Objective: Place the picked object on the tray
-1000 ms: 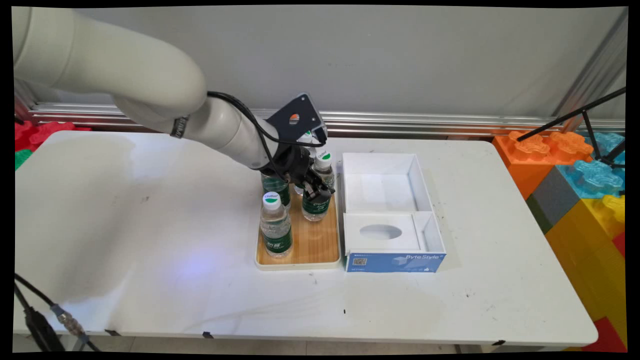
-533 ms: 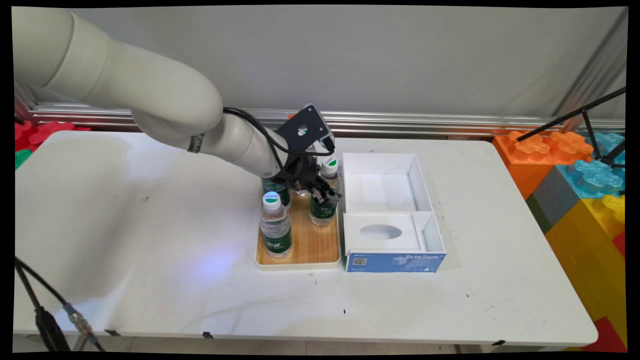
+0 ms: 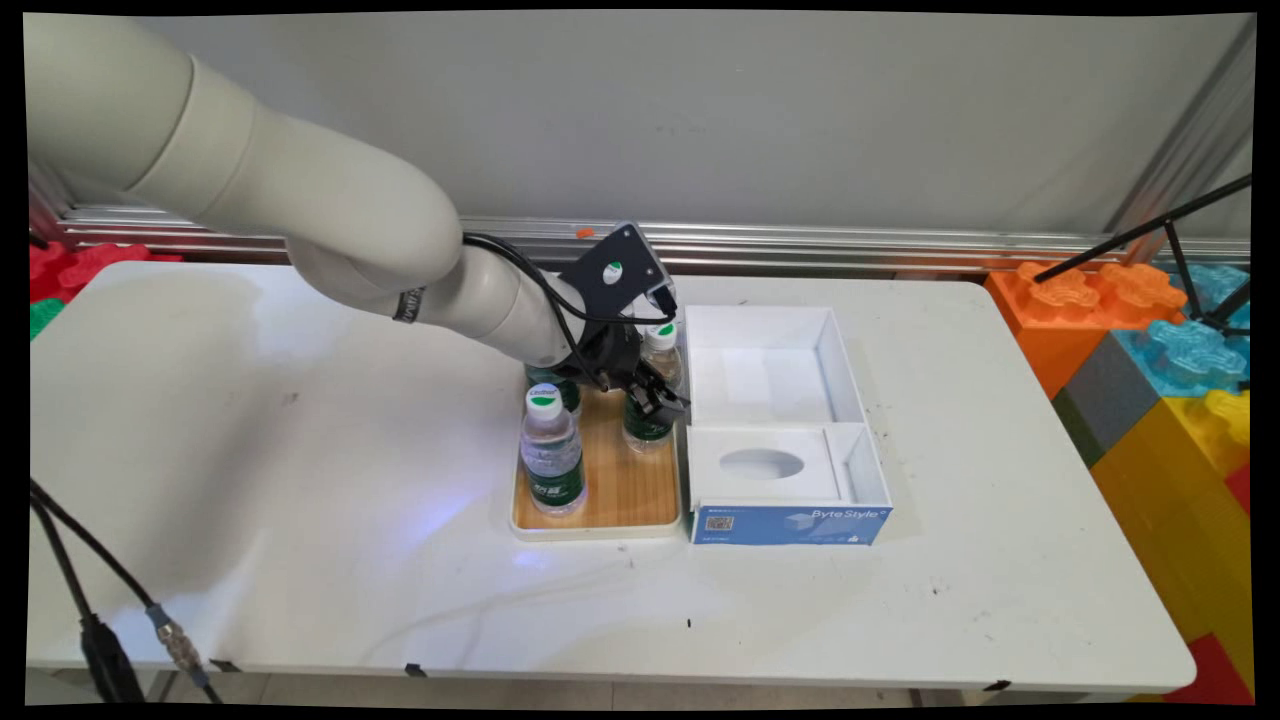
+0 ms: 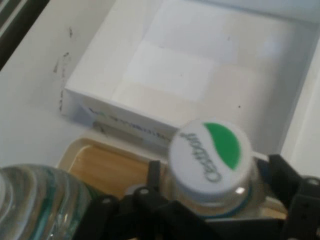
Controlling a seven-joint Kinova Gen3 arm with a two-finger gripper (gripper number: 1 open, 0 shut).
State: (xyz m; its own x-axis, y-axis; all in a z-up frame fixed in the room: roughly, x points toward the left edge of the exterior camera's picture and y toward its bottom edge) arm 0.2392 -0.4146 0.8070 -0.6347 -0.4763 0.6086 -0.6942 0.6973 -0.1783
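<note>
My gripper [image 3: 655,388] is opening around a clear water bottle [image 3: 648,428] with a green label, at the right side of the wooden tray [image 3: 620,495]. In the hand view the gripper [image 4: 212,172] is around the bottle just under its white and green cap [image 4: 210,157], with a black finger [image 4: 282,175] on each side. I cannot tell whether the bottle's base rests on the tray; the gripper is letting it go. A second bottle [image 3: 552,450] stands free at the tray's front left. A third bottle [image 3: 548,385] is mostly hidden behind the arm.
An open white box [image 3: 775,320] with a blue front stands right beside the tray; its large rear compartment faces the hand [image 4: 200,70]. The near compartment holds an insert with an oval hole [image 3: 762,463]. Coloured foam blocks [image 3: 1150,350] are stacked past the table's right edge.
The arm has moved down and slightly right, bringing the bottle to the tray's right edge and the white box. The front-left bottle has not moved.
</note>
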